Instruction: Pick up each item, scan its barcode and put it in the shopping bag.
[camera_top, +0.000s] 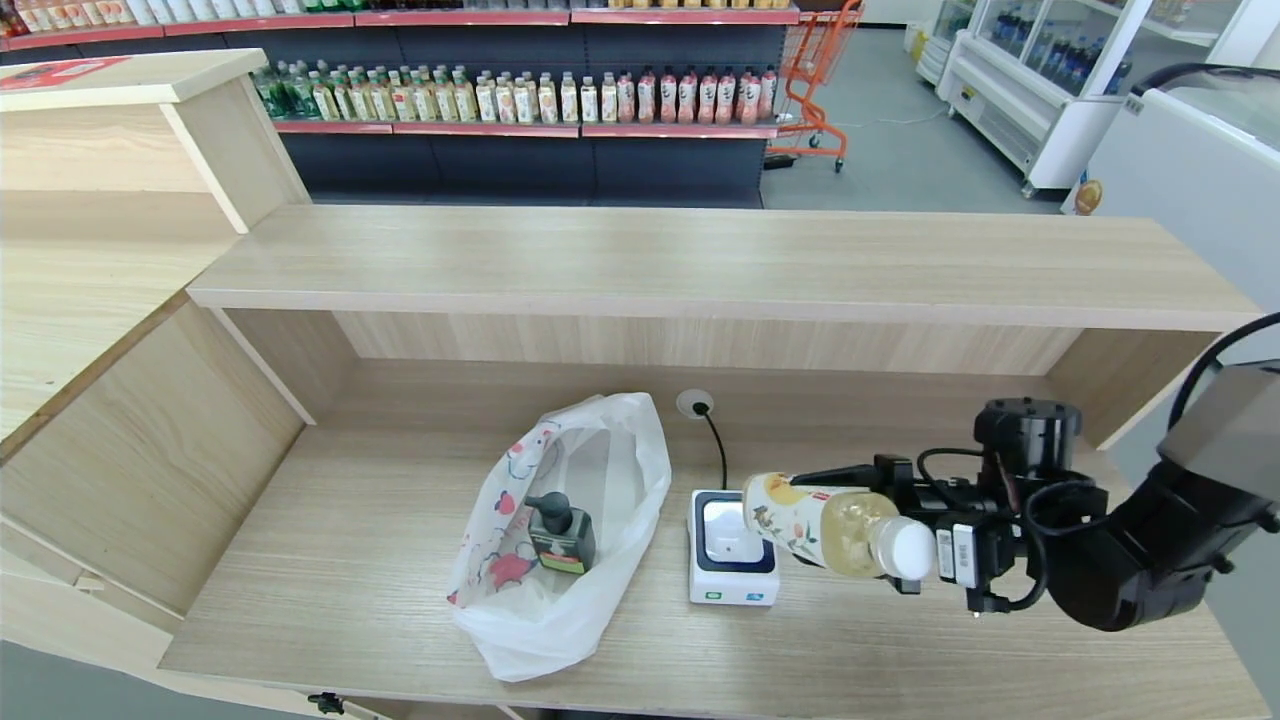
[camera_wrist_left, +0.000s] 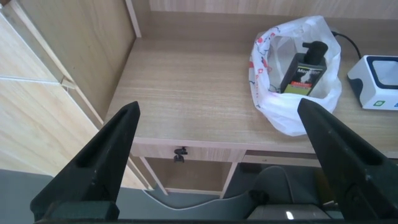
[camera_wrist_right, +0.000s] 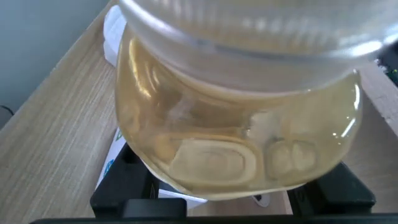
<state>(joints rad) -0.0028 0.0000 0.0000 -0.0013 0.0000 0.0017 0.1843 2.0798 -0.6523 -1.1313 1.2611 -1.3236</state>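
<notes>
Your right gripper (camera_top: 850, 512) is clenched on the bottle (camera_top: 815, 520), holding it sideways in the air, off the surface (camera_top: 330, 590). The base end hangs over the right side of the scanner (camera_top: 722, 582), and the cap end points to the robot's right.

The bottle is clear plastic with pale yellow-gold liquid and a white cap. Its cream label has a fruit-and-leaf print and a thin red strip along the top. In the right wrist view the bottle (camera_wrist_right: 236, 124) is seen close up: amber liquid with oval shapes showing through, and dark fingers (camera_wrist_right: 121, 190) on either side.

The scanner is a white box with a dark-framed window. It has green and blue marks on its front edge, and a black cable (camera_top: 716, 440) runs to the back of the surface.

The bag (camera_top: 600, 470) is white translucent plastic with a red-pink print. It lies mouth open, just left of the scanner, with a dark pump bottle (camera_top: 562, 538) inside, black pump head up.

Your left gripper (camera_wrist_left: 217, 158) is spread wide and holds nothing. It hangs in front of the near edge of the surface, well apart from the bag (camera_wrist_left: 273, 106).
</notes>
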